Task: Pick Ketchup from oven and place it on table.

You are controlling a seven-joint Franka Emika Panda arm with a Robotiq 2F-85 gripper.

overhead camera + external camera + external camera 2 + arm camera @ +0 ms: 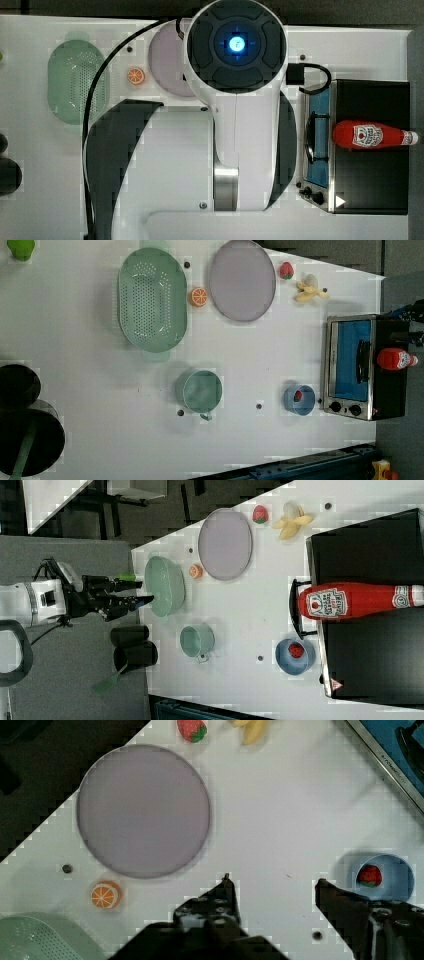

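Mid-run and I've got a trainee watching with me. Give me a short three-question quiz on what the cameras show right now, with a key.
1. True or false: the Ketchup lies on its side on top of the oven.
2. What sits inside the small blue bowl?
A. an orange slice
B. a strawberry
C. a banana
3. Fill the gap: the claw stands ____ with nothing between its fingers.

Key
1. True. In the right view the bottle rests lengthwise on the black roof, white cap pointing away from the door handle.
2. B. The orange slice lies on the table between the green colander and the purple plate.
3. open.
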